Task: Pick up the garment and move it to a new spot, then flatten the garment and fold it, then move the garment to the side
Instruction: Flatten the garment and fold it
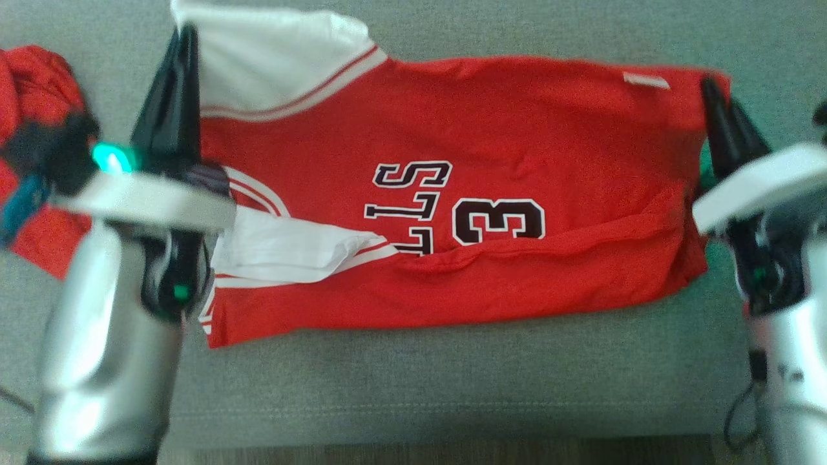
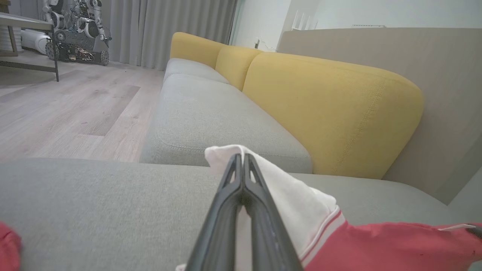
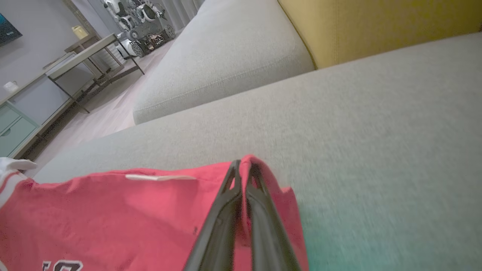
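The garment (image 1: 452,194) is a red jersey with white sleeves and dark lettering, spread sideways across the grey sofa seat (image 1: 452,387). My left gripper (image 1: 187,39) is shut on its white sleeve at the upper left; in the left wrist view my left gripper (image 2: 241,160) pinches the white cloth (image 2: 297,203). My right gripper (image 1: 709,87) is shut on the red hem corner at the upper right; in the right wrist view my right gripper (image 3: 243,167) has red fabric (image 3: 113,214) wrapped around its tips. A second white sleeve (image 1: 284,248) lies folded over the jersey's front.
Another red garment (image 1: 32,97) lies bunched at the far left of the seat. Yellow back cushions (image 2: 331,113) run behind the seat. Wooden floor (image 2: 67,109), a table (image 3: 86,52) and a parked robot (image 2: 75,30) stand beyond the sofa's end.
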You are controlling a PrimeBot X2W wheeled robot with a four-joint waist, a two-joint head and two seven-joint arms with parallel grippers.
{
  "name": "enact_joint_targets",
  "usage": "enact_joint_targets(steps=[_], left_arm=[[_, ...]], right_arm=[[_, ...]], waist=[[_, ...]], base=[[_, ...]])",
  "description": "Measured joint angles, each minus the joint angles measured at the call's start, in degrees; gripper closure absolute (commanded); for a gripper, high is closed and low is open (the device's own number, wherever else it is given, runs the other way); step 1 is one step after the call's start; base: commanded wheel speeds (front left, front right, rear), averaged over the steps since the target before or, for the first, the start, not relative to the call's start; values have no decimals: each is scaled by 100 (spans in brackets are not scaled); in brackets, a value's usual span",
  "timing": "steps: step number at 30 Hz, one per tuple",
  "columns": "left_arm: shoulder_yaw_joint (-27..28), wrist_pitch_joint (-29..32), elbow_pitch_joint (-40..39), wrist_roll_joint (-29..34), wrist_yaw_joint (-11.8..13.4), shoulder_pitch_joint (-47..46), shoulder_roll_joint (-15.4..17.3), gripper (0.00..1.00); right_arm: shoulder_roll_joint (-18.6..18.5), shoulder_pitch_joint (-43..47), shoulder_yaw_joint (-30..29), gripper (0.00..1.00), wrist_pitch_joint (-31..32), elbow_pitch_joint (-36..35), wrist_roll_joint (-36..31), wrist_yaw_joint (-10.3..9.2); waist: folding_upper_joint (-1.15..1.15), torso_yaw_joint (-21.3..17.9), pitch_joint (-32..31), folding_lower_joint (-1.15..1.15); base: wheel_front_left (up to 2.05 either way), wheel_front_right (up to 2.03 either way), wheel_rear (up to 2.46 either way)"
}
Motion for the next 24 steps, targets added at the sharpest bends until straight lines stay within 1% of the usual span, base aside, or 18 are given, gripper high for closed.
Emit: enact_joint_targets(steps=[3,4,8,11,16,17,18,19,22,24], left_arm=[[113,-22,-621,0,49,736,-10,100],[114,-22,-761,0,62,967,-15,100],[148,11,-1163,-69,240,1845,-32,100],[172,138,-1347,-221,335,2262,-58,100],[101,396,-1274,-375,404,2618,-105,100],[80,436,-1221,-378,431,2653,-119,96],[67,474,-1155,-379,453,2666,-142,19],[57,492,-1094,-381,469,2670,-163,0],[44,512,-970,-369,516,2666,-174,0],[51,455,-900,-318,619,2667,-170,0]], right_arm=[[63,543,-130,100,196,-366,108,0],[91,686,-157,100,276,-463,154,0],[207,1107,-301,100,477,-709,180,0],[293,1355,-400,100,531,-810,180,0],[436,1651,-422,100,548,-869,165,0],[459,1679,-419,100,548,-869,140,0],[468,1701,-413,73,548,-872,119,0],[479,1723,-402,0,547,-882,116,0],[500,1794,-280,0,431,-957,-81,0],[522,1844,-226,0,233,-1066,-342,0]], waist=[[0,1,-95,0],[0,-3,-122,0],[0,-46,-213,0],[0,-49,-266,0],[0,-59,-309,0],[0,-61,-313,0],[0,-57,-318,0],[0,-53,-326,0],[0,-64,-362,0],[0,-74,-398,0]], base=[[0,0,0],[0,0,0],[0,0,0],[0,0,0],[0,0,0],[0,0,0],[0,0,0],[0,0,0],[0,0,0],[0,0,0]])
